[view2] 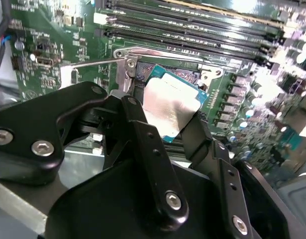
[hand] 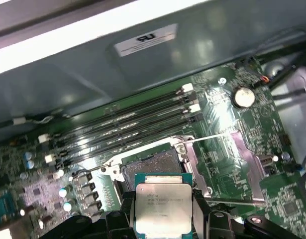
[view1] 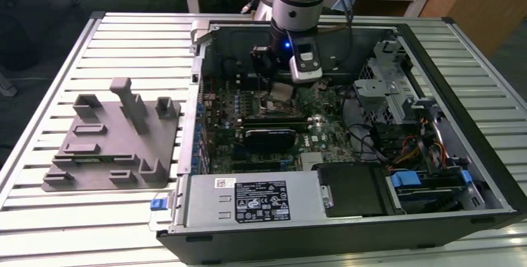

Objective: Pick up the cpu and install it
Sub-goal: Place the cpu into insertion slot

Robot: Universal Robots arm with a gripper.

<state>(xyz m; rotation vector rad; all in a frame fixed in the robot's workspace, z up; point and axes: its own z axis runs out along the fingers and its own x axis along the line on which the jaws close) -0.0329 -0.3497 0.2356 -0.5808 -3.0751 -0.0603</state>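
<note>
One chip in the grip: the small flat square cpu (hand: 160, 209) with the shiny silver metal top is clamped between the two black fingers of the claw (hand: 162, 215), one finger on each opposite edge.
Where it is: inside the open black computer case (view1: 329, 245), held over the green motherboard (hand: 217, 114), right by the open square socket (hand: 150, 167) and not seated in it.
Tilt: in the second wrist view the chip looks angled against the socket frame, though how far off I can't tell.
Risk one: come down skewed and, I'd judge, a corner lands first and bends the fine socket contacts.
Risk two: the hold is on thin edges only, so a slip would drop the chip onto the board.
Risk three: the thin silver latch lever (hand: 212, 137) and the swung-open metal load plate (hand: 242, 154) stand just beside the socket, and a finger could snag either.
Risk four: if the chip is turned the wrong way it won't seat, and pressing on it would do damage.
</note>
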